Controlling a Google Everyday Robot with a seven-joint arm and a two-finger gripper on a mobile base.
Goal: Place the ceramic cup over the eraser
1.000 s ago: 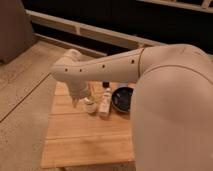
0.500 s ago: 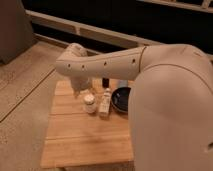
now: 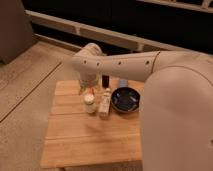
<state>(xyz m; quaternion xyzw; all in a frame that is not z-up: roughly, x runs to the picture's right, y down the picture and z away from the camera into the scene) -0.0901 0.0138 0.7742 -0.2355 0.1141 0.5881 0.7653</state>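
Right now you are reaching for the cup [image 3: 90, 103], which is sitting on the table [image 3: 85, 145] just beside a pale bottle with a cap; the gripper [image 3: 87, 91] is hovering above the cup, open or closed I cannot tell. Next you are needing a firm hold and a lift; you are facing one cup, one pale bottle, one dark bowl [image 3: 125, 99].

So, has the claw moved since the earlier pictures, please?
Yes: the claw has shifted right, toward the dark bowl, and now hangs close by the ceramic cup.
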